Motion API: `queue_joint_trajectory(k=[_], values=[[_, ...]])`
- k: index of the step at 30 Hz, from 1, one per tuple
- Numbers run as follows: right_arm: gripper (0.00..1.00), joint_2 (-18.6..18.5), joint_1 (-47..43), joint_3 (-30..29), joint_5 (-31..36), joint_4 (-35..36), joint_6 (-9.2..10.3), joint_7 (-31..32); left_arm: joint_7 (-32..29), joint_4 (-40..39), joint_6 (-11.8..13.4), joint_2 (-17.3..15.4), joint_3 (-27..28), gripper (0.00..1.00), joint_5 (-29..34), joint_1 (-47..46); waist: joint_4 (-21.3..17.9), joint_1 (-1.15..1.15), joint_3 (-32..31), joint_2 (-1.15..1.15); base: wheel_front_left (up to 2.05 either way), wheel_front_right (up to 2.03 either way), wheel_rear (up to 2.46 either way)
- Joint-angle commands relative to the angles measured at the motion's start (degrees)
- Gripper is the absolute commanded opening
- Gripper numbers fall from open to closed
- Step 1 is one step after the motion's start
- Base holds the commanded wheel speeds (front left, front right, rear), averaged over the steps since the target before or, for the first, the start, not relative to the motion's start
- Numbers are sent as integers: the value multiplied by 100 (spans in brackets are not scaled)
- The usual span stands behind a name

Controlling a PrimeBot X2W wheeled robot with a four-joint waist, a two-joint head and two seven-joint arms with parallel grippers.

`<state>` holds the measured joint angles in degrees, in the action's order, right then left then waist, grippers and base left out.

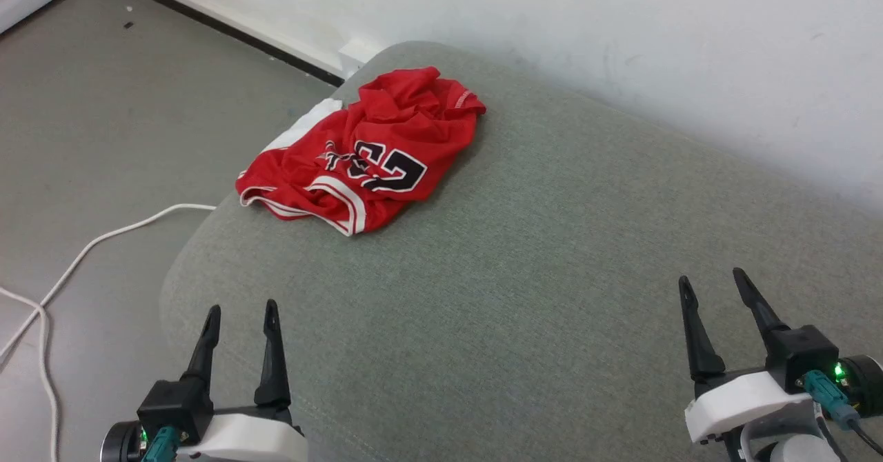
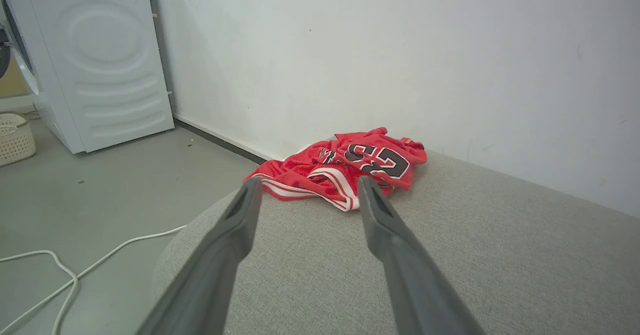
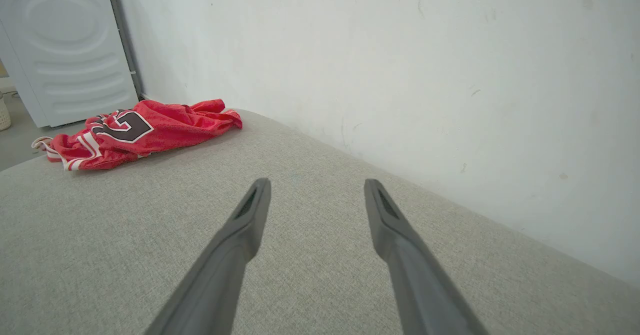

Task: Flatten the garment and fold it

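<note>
Head view shows the garment [image 1: 365, 152] lying crumpled at the far left corner of a grey fabric cushion [image 1: 524, 255] — one red jersey with striped trim, its black numerals facing up, and a white part spilling over the cushion's left edge. It sits close to the white wall [image 1: 621, 34], which runs along the cushion's far side.

The cushion's weave is plain and its corners are rounded. To its left is a grey floor [image 1: 103, 103], where one white cable [image 1: 103, 234] loops toward the cushion. A dark baseboard [image 1: 207, 21] meets the wall.

The left wrist view adds one white appliance [image 2: 100, 60] against the wall and one pale basket [image 2: 15, 140] beside it.

Two grippers hover over the near side of the cushion, well apart from the garment. The left gripper [image 1: 243, 307] and the right gripper [image 1: 710, 276] both have their fingers spread — empty, touching nothing.
</note>
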<state>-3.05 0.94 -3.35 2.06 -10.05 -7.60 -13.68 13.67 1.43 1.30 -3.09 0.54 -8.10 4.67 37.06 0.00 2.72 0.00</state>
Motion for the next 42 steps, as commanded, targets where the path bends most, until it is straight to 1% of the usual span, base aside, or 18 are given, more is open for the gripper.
queue_joint_trajectory(k=[1,8,20,21,24,26,27,29,31,34,37,39,42], values=[[100,16,70,-15,39,-19,10,-50,51,24,43,20,12,100,-67,89,65,0,20,0,0,0,0],[100,17,97,-43,64,-74,11,-131,133,53,42,21,28,100,-113,112,232,0,28,0,0,0,0],[100,17,73,-68,145,-13,11,-132,133,81,-11,21,36,100,-111,102,186,0,23,0,0,0,0],[100,17,75,-68,149,-7,11,-132,133,75,-21,21,16,100,-187,102,182,0,27,0,0,0,0],[100,17,84,-68,161,17,11,-132,133,-128,-60,21,26,100,-670,-10,163,0,50,0,0,0,0],[100,17,93,-75,173,52,11,-132,133,-390,-117,21,65,100,-976,-147,131,0,74,0,0,0,0],[100,17,94,-89,184,84,11,-132,133,-535,-178,21,81,100,-1012,-230,109,0,92,0,0,0,0],[100,17,103,-145,218,151,11,-132,133,-754,-292,-2,44,100,-877,-396,51,0,148,0,0,0,0],[100,17,114,-214,274,223,11,-132,132,-898,-382,-103,12,100,-787,-645,-15,0,219,0,0,0,0],[100,17,135,-352,372,373,11,-132,-118,-1087,-480,-306,-39,100,-774,-1176,-116,0,378,0,0,0,0],[100,17,184,-433,499,563,11,-123,-603,-1088,-535,-548,-50,100,-788,-1827,-235,0,595,0,0,0,0],[100,17,247,-446,583,755,11,-78,-937,-976,-538,-609,12,100,-952,-2312,-316,0,769,0,0,0,0],[100,17,350,-402,736,1089,11,47,-1467,-550,-596,-889,17,100,-1013,-3073,-451,0,1058,0,0,0,0]])
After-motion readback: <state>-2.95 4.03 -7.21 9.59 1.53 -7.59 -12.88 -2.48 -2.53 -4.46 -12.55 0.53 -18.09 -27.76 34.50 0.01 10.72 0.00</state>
